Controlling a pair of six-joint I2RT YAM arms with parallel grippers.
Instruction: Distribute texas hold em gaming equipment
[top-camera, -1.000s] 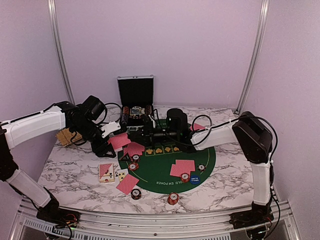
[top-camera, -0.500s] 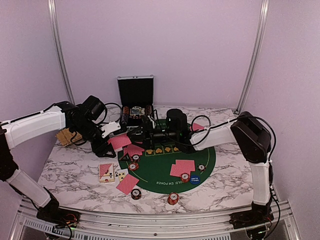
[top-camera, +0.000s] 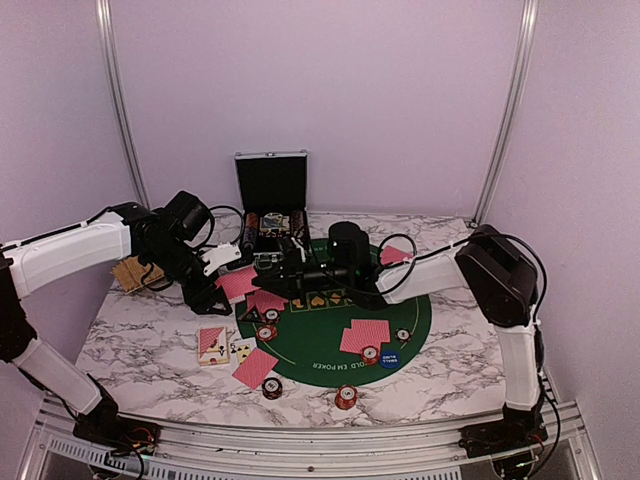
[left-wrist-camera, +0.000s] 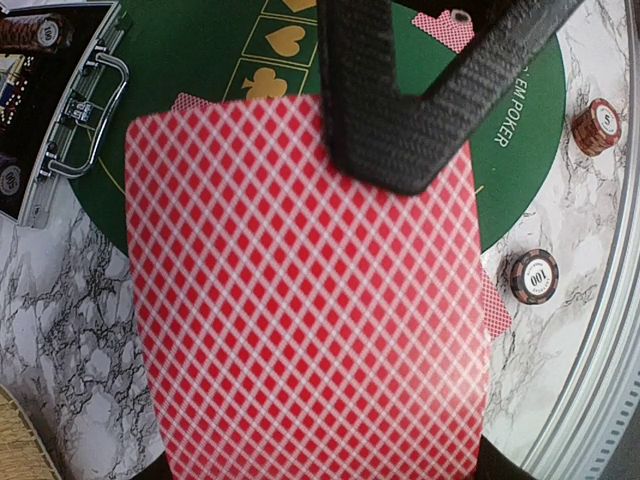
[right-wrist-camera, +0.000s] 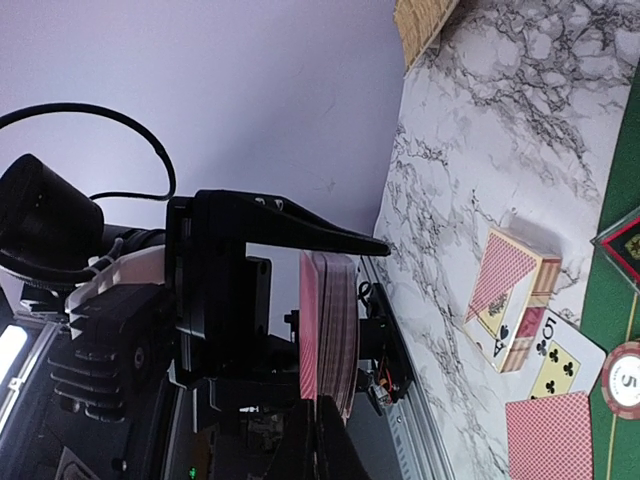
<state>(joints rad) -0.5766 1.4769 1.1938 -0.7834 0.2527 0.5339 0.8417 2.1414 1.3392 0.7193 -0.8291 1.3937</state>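
Nearest the table (top-camera: 150, 350) edge sit two striped poker chips (top-camera: 346, 397), with a loose red-backed card (top-camera: 255, 367) just behind them beside the green felt mat (top-camera: 310, 340). Past that, the left pincer (top-camera: 228, 272) is clamped on a stack of red-backed cards (left-wrist-camera: 300, 300), up off the table by the mat's left side. The right pincer (top-camera: 278, 266) is right next to that stack, and it is fully closed.

the table (top-camera: 140, 345) looks like veined marble, the green mat (top-camera: 312, 345) matt felt. the red-backed cards (left-wrist-camera: 300, 300) seem smooth paper, the finger (left-wrist-camera: 400, 130) on them woven carbon
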